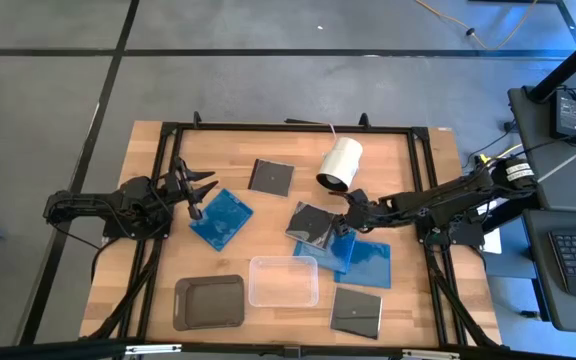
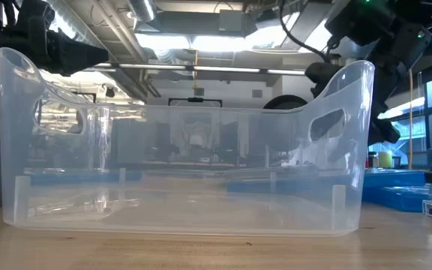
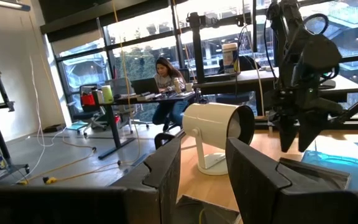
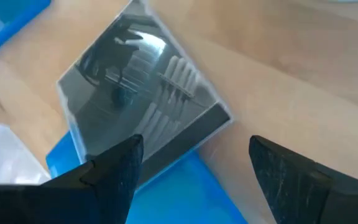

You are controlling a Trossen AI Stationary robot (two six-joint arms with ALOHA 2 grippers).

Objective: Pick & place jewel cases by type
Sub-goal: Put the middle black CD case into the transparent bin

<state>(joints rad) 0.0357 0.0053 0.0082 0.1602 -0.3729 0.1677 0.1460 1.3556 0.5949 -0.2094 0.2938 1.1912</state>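
A white cylinder (image 1: 341, 162) lies near the table's (image 1: 158, 270) back edge; clear tray (image 1: 283, 281) and dark tray (image 1: 209, 302) sit side by side.

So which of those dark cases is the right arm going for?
Probably the dark case at the table's middle, resting partly on a blue case. The right gripper, jaws open, hovers right over it; the other dark ones lie farther off.

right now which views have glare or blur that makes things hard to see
Low view: the clear plastic tray fills the picture, bright ceiling lights glare behind it. Right wrist view: reflections streak the dark grey jewel case, and the right gripper fingers, open, look soft. Left wrist view: bright windows backlight the white cylinder.
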